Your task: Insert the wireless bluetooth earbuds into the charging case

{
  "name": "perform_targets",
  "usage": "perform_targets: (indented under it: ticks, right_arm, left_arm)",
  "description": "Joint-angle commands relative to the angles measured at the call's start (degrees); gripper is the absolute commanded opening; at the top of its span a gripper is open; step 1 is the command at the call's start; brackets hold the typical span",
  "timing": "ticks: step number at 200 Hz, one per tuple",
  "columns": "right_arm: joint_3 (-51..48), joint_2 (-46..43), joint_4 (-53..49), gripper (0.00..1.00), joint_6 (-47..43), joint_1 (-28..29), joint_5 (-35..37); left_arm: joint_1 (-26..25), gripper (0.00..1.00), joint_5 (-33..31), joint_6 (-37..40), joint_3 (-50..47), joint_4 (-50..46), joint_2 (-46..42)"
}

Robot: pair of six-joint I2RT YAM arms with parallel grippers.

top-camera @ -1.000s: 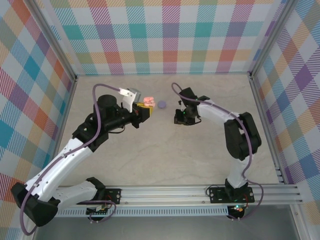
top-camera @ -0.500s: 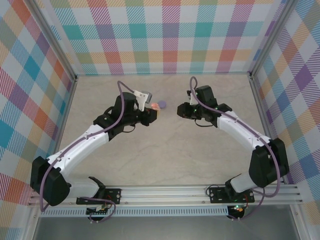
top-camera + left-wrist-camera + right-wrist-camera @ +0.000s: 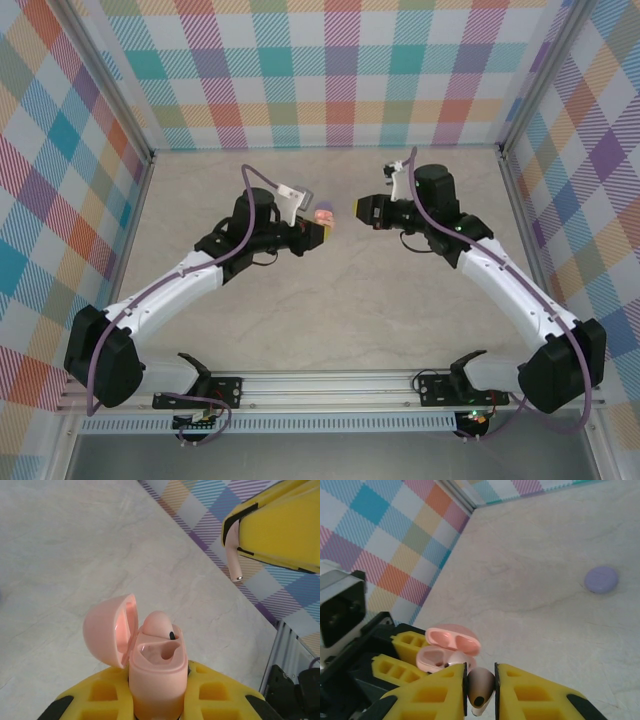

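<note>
One earbud (image 3: 156, 623) seems seated in the open charging case (image 3: 157, 662) my left pincer (image 3: 159, 694) clamps; my right pincer (image 3: 480, 672) pinches a second earbud (image 3: 481, 685) near it.

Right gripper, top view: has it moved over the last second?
Yes. The right gripper, shut on a pink earbud, has moved toward the back wall and away from the base rail.

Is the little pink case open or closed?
Open. The pink case has its lid flipped back, with one earbud seated inside and one slot empty.
</note>
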Motion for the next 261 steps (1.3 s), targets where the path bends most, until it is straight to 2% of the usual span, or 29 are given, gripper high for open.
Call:
perform_targets:
  ticks: [1, 26, 101, 195, 261]
  right_arm:
    - [0.9, -2.6, 3.5, 0.20, -1.2, 0.4, -3.8]
    - [2.0, -4.2, 2.8, 0.20, -2.9, 1.9, -2.8]
    - [4.8, -5.6, 0.1, 0.20, -8.8, 9.0, 7.5]
    - [7.2, -3.2, -0.7, 0.19, -11.8, 13.5, 13.1]
    - [8.1, -2.1, -0.9, 0.19, -12.3, 14.8, 13.1]
  left_arm:
    - [-0.5, 0.04, 4.7, 2.6, -2.2, 6.5, -2.5]
    - [-0.7, 0.04, 6.8, 3.6, -3.4, 8.5, -4.3]
    - [-1.5, 0.04, 11.4, 4.5, -1.8, 7.6, -5.9]
    - [-1.8, 0.04, 12.3, 3.4, 1.0, 5.2, -6.4]
    - [-1.7, 0.04, 11.6, 2.2, 2.0, 5.0, -6.2]
